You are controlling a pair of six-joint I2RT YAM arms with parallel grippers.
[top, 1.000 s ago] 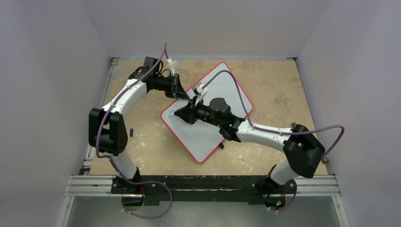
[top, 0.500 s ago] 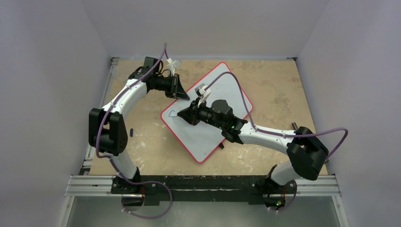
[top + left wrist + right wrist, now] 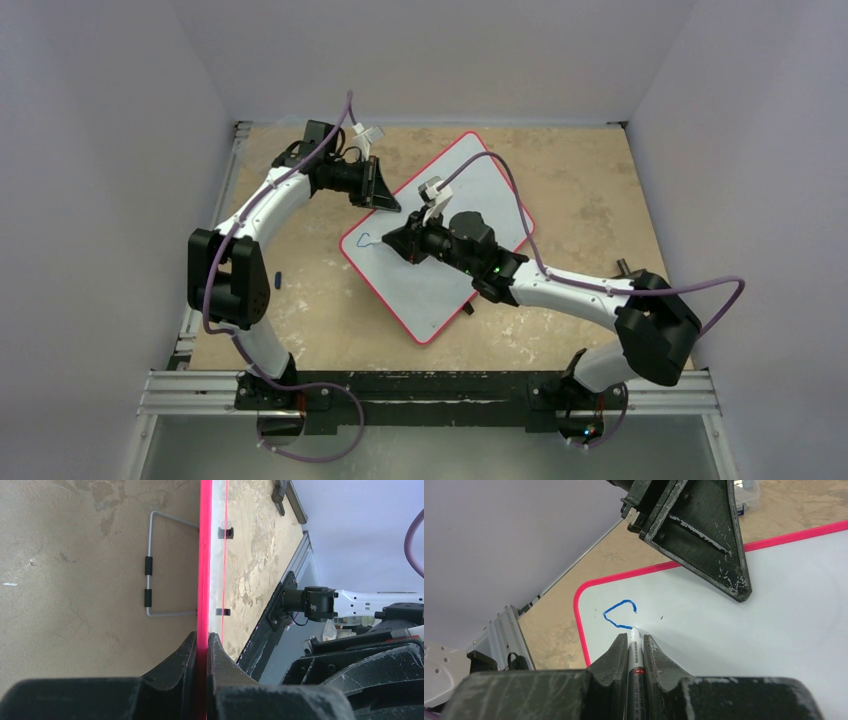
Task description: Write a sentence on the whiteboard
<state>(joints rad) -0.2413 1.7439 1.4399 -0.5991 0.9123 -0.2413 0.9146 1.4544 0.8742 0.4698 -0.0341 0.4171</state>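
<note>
1. Large flat white rectangular whiteboard [image 3: 425, 295] with a thin red rim: set cornerwise on the tan wooden table [image 3: 580, 170].
2. Left gripper [image 3: 202, 637]: at the whiteboard's far-left edge, fingers pressed onto the red rim, pinching it.
3. Right gripper [image 3: 630, 640]: over the whiteboard's left corner, clamped on a white-barrelled marker [image 3: 632, 655] whose tip touches the whiteboard.
4. Blue marker stroke [image 3: 605, 614]: 1 open hooked line on the whiteboard, just inside that corner, ending at the tip.

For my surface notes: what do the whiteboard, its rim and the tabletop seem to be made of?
Whiteboard: smooth white coated panel, perhaps melamine or painted metal; it looks even and faintly glossy, and the blue stroke sits crisp on it.
Rim: probably moulded plastic; bright uniform red, with rounded corners.
Tabletop: seemingly wood or fibreboard with a matte finish; tan, mottled, with worn patches.
</note>
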